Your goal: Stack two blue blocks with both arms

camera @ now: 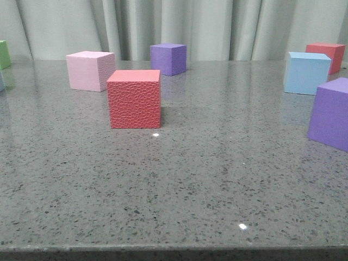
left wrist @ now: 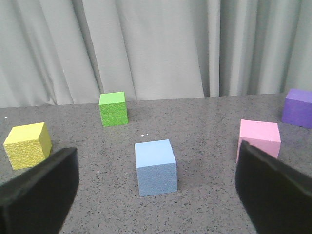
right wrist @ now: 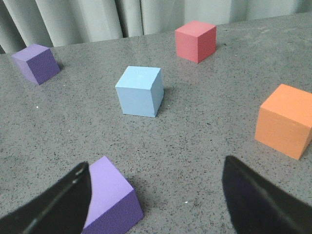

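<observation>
One light blue block [camera: 306,73] stands at the right of the table in the front view. It also shows in the right wrist view [right wrist: 140,91], well ahead of my open, empty right gripper [right wrist: 157,165]. The other light blue block [left wrist: 155,167] shows in the left wrist view, pebbled face toward the camera. It sits centred ahead of my open, empty left gripper [left wrist: 156,161], apart from both fingers. In the front view only a bluish sliver [camera: 1,81] shows at the left edge. Neither gripper shows in the front view.
A red pebbled cube [camera: 134,99], pink cube [camera: 89,70], purple cubes [camera: 168,58] [camera: 331,113], red cube [camera: 326,57] and green cube [camera: 4,54] stand about. A purple cube [right wrist: 109,200] lies beside my right gripper's finger; an orange cube [right wrist: 284,121] is nearby. A yellow cube [left wrist: 28,145] shows in the left wrist view.
</observation>
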Robot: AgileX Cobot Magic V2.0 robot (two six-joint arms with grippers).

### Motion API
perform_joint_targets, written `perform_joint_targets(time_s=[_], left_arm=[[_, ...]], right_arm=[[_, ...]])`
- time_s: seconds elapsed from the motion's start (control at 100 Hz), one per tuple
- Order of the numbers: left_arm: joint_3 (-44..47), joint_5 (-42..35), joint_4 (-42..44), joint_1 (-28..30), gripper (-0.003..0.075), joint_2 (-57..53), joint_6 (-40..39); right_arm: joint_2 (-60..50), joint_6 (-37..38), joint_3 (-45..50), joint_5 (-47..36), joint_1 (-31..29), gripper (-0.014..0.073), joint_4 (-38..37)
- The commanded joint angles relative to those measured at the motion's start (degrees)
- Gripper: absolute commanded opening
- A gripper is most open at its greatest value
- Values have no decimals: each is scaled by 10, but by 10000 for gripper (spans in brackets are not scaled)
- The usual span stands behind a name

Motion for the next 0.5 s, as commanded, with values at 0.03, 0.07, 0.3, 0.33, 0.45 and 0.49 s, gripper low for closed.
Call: perform_joint_targets(time_s=[0.03,0.07,0.3,0.33,0.45,0.49], left_arm=[[-21,-66,-9,-2,686,7,0],[-21,-68,-9,-2,678,7,0],[-21,-86,-14,-2,627,7,0],[-21,-86,-14,-2,627,7,0],[-21,-88,-14,-2,627,7,0],[-21,-91,-14,-2,627,7,0]], right_arm=[[8,-1,-20,-44,-2,578,-3],[8,-1,-20,-49,-2,577,-3],[19,-2,-36,-67,-2,580,-5],[25,-2,-44,-62,-2,580,-5],[65,-2,-91,-43,-2,580,-5],[85,-2,-111,-39,-2,580,-5]])
